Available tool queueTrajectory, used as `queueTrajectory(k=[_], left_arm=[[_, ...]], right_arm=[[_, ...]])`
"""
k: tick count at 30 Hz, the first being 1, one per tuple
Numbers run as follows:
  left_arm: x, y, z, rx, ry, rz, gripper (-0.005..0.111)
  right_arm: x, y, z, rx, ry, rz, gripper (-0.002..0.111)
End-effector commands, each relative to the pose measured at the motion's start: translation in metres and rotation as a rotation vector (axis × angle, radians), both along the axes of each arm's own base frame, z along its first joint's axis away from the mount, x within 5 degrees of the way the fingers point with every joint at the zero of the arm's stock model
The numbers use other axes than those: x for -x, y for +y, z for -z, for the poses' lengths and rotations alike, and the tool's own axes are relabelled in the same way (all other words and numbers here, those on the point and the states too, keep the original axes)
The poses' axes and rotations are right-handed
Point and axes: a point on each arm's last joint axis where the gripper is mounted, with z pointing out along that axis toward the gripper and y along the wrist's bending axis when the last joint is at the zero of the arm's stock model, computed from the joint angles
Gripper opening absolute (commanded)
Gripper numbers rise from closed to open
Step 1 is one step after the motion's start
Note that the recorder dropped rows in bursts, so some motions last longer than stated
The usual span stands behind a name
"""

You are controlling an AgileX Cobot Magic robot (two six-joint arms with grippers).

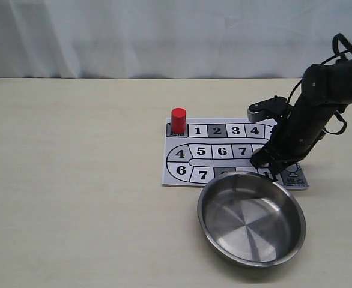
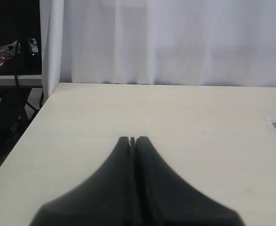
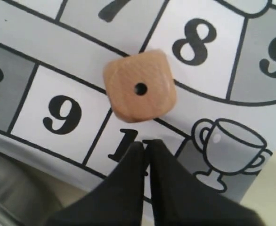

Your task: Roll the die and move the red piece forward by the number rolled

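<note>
Guessing the die is light, hard, a bit slick. It lies one-pip-up on the board by the 8, just beyond the right gripper, fingers closed and empty. Pinch opposite flat faces; the left gripper is closed too.

Exterior: elevated, oblique onto grey-and-white numbered paper board. Right wrist: close above its trophy corner, shared. Left wrist: low, well aside.

A white curtain hangs behind a pale tabletop under even light. A cluttered grey desk sits in shadow beside it.
</note>
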Motion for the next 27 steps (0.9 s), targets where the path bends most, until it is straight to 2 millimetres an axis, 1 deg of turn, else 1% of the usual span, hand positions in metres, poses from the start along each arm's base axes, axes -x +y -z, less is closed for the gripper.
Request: queueTrajectory(k=[1, 7, 10, 12, 14, 16, 17, 18, 19, 20, 21, 22, 23, 24, 25, 26, 27], left_arm=[[0.0, -0.001, 0.0, 0.007, -0.011, 0.012, 0.0], [0.0, -0.001, 0.0, 0.007, -0.011, 0.012, 0.0], [0.0, -0.001, 0.0, 0.007, -0.011, 0.012, 0.0], [0.0, -0.001, 0.0, 0.007, -0.011, 0.012, 0.0], [0.0, -0.001, 0.0, 0.007, -0.011, 0.012, 0.0], [0.0, -0.001, 0.0, 0.007, -0.011, 0.012, 0.0], [0.0, -0.001, 0.0, 0.007, -0.011, 0.012, 0.0], [0.0, -0.001, 0.0, 0.007, -0.011, 0.012, 0.0], [0.0, -0.001, 0.0, 0.007, -0.011, 0.012, 0.0], [0.0, -0.001, 0.0, 0.007, -0.011, 0.012, 0.0], [0.0, -0.001, 0.0, 0.007, -0.011, 0.012, 0.0], [0.0, -0.001, 0.0, 0.007, -0.011, 0.012, 0.0], [0.0, -0.001, 0.0, 0.007, -0.011, 0.012, 0.0], [0.0, -0.001, 0.0, 0.007, -0.011, 0.012, 0.0], [0.0, -0.001, 0.0, 0.007, -0.011, 0.012, 0.0], [0.0, -0.001, 0.0, 0.007, -0.011, 0.012, 0.0], [0.0, -0.001, 0.0, 0.007, -0.011, 0.012, 0.0]], right_arm=[[-0.002, 0.0, -0.001, -0.002, -0.012, -0.001, 0.004], [-0.001, 0.0, -0.001, -0.002, -0.009, -0.001, 0.004], [0.0, 0.0, -0.005, 0.004, -0.003, -0.005, 0.004], [0.001, 0.0, -0.015, 0.001, -0.024, -0.007, 0.004], [0.002, 0.0, -0.029, -0.003, -0.062, -0.007, 0.004], [0.002, 0.0, -0.047, -0.012, -0.121, -0.004, 0.004], [0.003, 0.001, -0.061, -0.033, -0.178, 0.004, 0.004], [0.003, 0.003, -0.069, -0.057, -0.204, 0.019, 0.004], [0.002, 0.009, -0.08, -0.117, -0.246, 0.048, 0.005], [0.001, 0.013, -0.085, -0.145, -0.26, 0.05, 0.008], [0.0, 0.026, -0.092, -0.186, -0.273, 0.02, 0.017], [0.0, 0.033, -0.093, -0.195, -0.278, 0.004, 0.024], [-0.002, 0.048, -0.095, -0.208, -0.324, -0.023, 0.038], [-0.003, 0.058, -0.096, -0.215, -0.357, -0.042, 0.05], [-0.005, 0.067, -0.096, -0.227, -0.387, -0.05, 0.059], [-0.007, 0.076, -0.096, -0.24, -0.403, -0.046, 0.064], [-0.01, 0.084, -0.094, -0.258, -0.405, -0.025, 0.066]])
